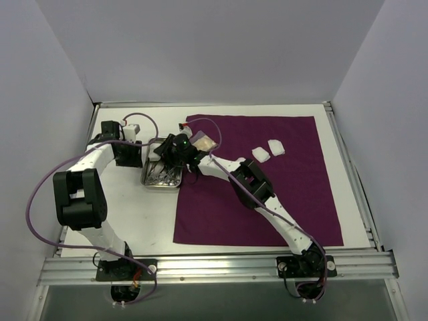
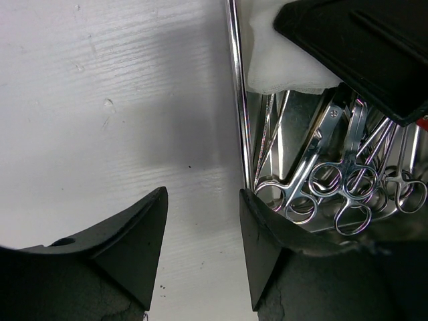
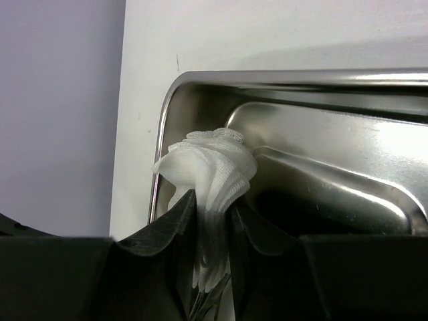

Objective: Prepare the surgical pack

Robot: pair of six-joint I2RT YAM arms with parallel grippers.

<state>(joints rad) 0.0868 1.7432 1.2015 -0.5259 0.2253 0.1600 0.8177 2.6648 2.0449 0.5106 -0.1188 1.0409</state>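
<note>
From above, you see the purple cloth [image 1: 281, 194] spread flat on the worktop [image 1: 134, 214]. The steel tray [image 1: 148, 184] stands just beside the cloth's left edge, on bare worktop, with its long axis running roughly from near to far (a little tilted, I think). Two gauze pads [image 1: 261, 154] lie on the far part of the cloth, well apart from the tray, so I judge the loading only partly done: these two are left, and the wrapping is not begun. In the left wrist view, the left fingers [image 2: 267, 247] are spread beside the tray's wall, one outside over the worktop and one just at the rim, and they are not closed on it. The instruments [image 2: 334, 187] are already in the tray, lying along this wall, with ring handles toward the camera and tips away. In the right wrist view, the right fingers [image 3: 167, 227] pinch one crumpled gauze pad [image 3: 210, 167] over the tray's corner, and it is not yet let go.
</note>
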